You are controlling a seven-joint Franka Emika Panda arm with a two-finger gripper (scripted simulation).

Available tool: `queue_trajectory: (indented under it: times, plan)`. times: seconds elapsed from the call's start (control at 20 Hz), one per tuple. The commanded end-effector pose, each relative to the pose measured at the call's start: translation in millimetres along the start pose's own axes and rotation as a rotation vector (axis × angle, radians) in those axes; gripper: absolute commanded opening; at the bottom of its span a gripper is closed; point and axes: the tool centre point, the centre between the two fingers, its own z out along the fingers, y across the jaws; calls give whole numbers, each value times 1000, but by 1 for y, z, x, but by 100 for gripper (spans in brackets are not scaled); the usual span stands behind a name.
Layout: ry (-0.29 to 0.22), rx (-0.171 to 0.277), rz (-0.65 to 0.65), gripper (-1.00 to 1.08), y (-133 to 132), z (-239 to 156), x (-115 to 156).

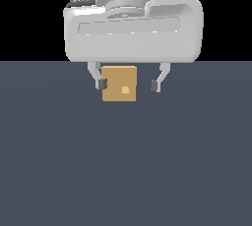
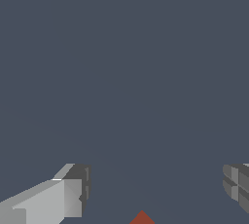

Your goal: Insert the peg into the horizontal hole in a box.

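Observation:
The tan box [image 1: 119, 83] stands on the dark floor in the exterior view, with the lighter square hole [image 1: 125, 90] in the face turned to the camera. My gripper [image 1: 128, 85] hangs over it, open and empty. Its left finger [image 1: 102, 83] overlaps the box's left edge, and its right finger [image 1: 154, 86] stands clear of the box's right side. In the wrist view the gripper [image 2: 155, 189] is also open, with bare floor between the fingers [image 2: 73, 194]. A small red-orange tip [image 2: 142, 217] shows at the picture's edge; I cannot tell if it is the peg. Otherwise the peg is hidden.
The flat dark grey-blue floor [image 1: 126, 171] shows in both views. The arm's white hand body [image 1: 133, 28] fills the upper part of the exterior view and hides what lies behind it.

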Motion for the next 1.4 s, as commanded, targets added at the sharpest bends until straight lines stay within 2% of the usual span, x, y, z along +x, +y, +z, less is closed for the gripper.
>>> queue_trajectory:
  times: [0.0,0.2,0.45,0.65,0.9,1.35]
  plan:
    - [-2,0,108,100,3,13,-39]
    - [-5,-1,302,100,-1,35,-106]
    - [-6,-1,541,100,-26,62,-186]
    - [-7,-1,684,100,-50,79,-230]
    - [-6,-1,767,100,-67,89,-254]
    - [-6,0,768,100,-68,101,-254]
